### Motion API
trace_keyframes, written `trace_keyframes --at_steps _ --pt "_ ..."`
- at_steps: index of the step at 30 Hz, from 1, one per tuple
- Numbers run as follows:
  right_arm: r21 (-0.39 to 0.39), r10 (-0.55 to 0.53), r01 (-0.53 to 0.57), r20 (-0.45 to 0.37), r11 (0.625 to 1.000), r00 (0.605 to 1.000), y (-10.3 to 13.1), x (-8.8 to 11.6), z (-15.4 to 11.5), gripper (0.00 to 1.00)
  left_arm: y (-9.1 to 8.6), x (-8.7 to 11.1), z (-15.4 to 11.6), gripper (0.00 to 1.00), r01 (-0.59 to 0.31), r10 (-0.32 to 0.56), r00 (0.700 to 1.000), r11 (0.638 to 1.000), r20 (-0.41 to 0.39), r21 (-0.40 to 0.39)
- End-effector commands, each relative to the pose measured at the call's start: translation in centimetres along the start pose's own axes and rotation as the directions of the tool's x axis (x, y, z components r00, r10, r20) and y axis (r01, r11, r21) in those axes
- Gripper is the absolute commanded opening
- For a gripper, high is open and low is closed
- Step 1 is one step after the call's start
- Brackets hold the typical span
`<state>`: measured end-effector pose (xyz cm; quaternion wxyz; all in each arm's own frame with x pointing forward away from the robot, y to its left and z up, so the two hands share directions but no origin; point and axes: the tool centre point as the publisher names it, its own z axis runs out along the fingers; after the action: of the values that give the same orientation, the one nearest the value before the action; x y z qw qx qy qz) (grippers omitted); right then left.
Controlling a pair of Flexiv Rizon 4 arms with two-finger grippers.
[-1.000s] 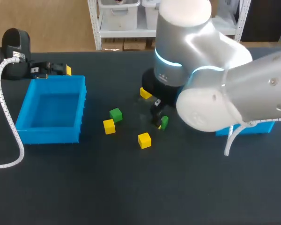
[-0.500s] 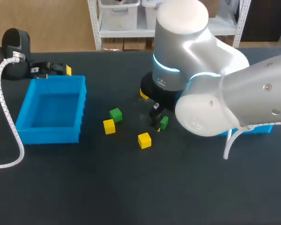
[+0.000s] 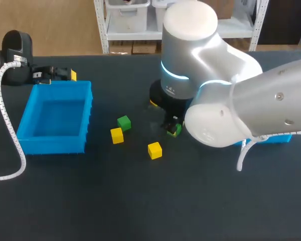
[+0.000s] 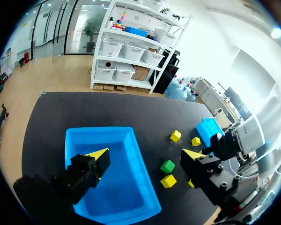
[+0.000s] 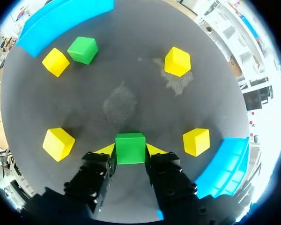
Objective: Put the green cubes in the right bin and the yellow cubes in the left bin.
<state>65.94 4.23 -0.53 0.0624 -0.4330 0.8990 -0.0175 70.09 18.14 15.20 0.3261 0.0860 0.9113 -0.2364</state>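
My right gripper (image 5: 130,151) is down on the table, shut on a green cube (image 5: 129,143) with a yellow tip pressed against each side. In the head view this cube (image 3: 177,130) peeks out under the right arm's wrist. A second green cube (image 3: 124,122) and several yellow cubes, among them two (image 3: 117,135) (image 3: 154,150), lie loose between the bins. The left bin (image 3: 25,125) holds nothing. My left gripper (image 4: 145,154) hangs open above that bin, holding nothing.
The right bin (image 3: 277,139) is mostly hidden behind my right arm; its front edge shows below the right forearm. A white cable (image 3: 5,125) runs along the table's left side. One yellow cube (image 3: 153,102) sits half hidden behind the right wrist.
The right gripper's fingers have closed onto the green cube, and the right arm has lowered slightly over it. The left arm has not moved.
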Motion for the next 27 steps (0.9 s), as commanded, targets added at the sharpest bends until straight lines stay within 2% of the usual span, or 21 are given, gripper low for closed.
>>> trace_keyframes --at_steps 1,7,16,22,27 --pt "0.007 0.003 -0.003 0.004 1.0 1.0 -0.3 0.0 -0.1 0.0 0.2 0.1 0.0 1.0 -0.002 0.002 1.0 1.0 0.005 0.008" --pt "0.03 0.007 -0.008 0.028 1.0 1.0 -1.2 -0.6 -1.8 0.0 0.2 0.1 0.0 1.0 -0.002 0.002 1.0 1.0 0.005 0.008" --pt "0.073 0.021 -0.027 0.078 0.997 0.997 -3.8 -1.1 -6.1 0.0 0.2 0.1 0.0 1.0 -0.002 0.002 1.0 1.0 0.005 0.008" --pt "0.11 0.061 -0.074 0.113 0.991 0.992 -6.3 -0.3 -8.7 0.0 0.2 0.1 0.0 1.0 -0.002 0.002 1.0 1.0 0.005 0.008" --pt "0.143 0.108 -0.126 0.126 0.982 0.986 -8.5 1.2 -10.3 0.0 0.2 0.1 0.0 1.0 -0.002 0.002 1.0 1.0 0.005 0.008"
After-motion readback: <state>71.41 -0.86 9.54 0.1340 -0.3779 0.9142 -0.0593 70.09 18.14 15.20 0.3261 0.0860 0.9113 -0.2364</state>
